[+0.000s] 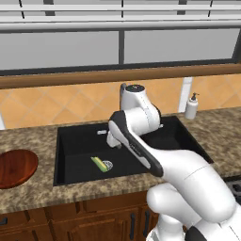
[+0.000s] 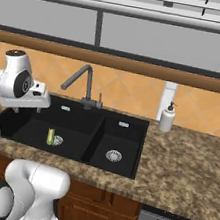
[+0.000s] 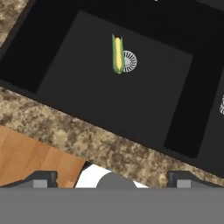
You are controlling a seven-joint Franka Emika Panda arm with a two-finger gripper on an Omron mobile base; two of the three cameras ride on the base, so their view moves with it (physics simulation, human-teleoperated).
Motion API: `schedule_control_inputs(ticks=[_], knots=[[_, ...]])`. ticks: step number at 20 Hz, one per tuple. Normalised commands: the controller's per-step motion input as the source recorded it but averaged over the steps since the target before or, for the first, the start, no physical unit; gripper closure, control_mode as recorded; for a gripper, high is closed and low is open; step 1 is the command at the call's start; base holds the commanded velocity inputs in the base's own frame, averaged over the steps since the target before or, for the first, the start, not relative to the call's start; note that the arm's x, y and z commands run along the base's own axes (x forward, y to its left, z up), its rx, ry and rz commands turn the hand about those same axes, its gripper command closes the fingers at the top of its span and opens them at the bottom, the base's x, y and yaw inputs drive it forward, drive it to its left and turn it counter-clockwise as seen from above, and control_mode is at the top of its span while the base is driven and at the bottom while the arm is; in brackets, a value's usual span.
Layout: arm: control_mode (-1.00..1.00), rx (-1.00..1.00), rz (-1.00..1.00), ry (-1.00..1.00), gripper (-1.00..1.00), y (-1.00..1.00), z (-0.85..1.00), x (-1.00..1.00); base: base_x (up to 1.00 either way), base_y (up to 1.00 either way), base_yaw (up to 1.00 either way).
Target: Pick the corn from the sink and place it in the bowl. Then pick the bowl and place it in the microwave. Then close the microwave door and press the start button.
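Along the back wall in the left base view: orange diagonal tiles under a wooden ledge and grey window panes. Speckled brown stone counter (image 1: 37, 193) carries a black rectangular sink (image 1: 70, 136). The corn (image 1: 98, 164), a small yellow-green cob, lies on the floor of the left basin, touching the round silver drain (image 1: 108, 165). The glossy reddish-brown bowl (image 1: 15, 168) sits on the counter left of the sink, well apart from the corn. A white soap bottle (image 1: 191, 105) stands at the far right corner. Wooden cabinet fronts below.

Right base view: the sink's two basins are split by a divider, each with its own silver drain; a grey angular faucet (image 2: 84, 84) rises behind. Corn upright beside the left drain.

Hand view: looks down into the left basin; matte black floor, corn against the ribbed drain. The pincer (image 3: 111, 180) is spread wide, tips at the bottom edge over the counter rim, holding nothing.
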Motion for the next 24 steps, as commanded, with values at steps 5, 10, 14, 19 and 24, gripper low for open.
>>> schedule_control_inputs(ticks=[5, 10, 14, 19, 24], knots=[[-1.00, -0.03, 0.02, 0.10, -1.00, 0.16, -0.37, 0.42, 0.00, 0.00, 0.00], [-1.00, 0.00, 0.00, 0.08, -1.00, 0.09, -0.37, 0.55, 0.00, 0.00, 0.00], [-1.00, -0.01, 0.00, 0.02, -1.00, 0.33, -0.42, 0.43, 0.00, 0.00, 0.00], [-1.00, 0.00, 0.00, 0.00, -1.00, 0.37, -0.44, 0.41, 0.00, 0.00, 0.00], [-1.00, -0.01, 0.00, 0.03, -1.00, 0.00, -0.40, 0.31, 0.00, 0.00, 0.00]])
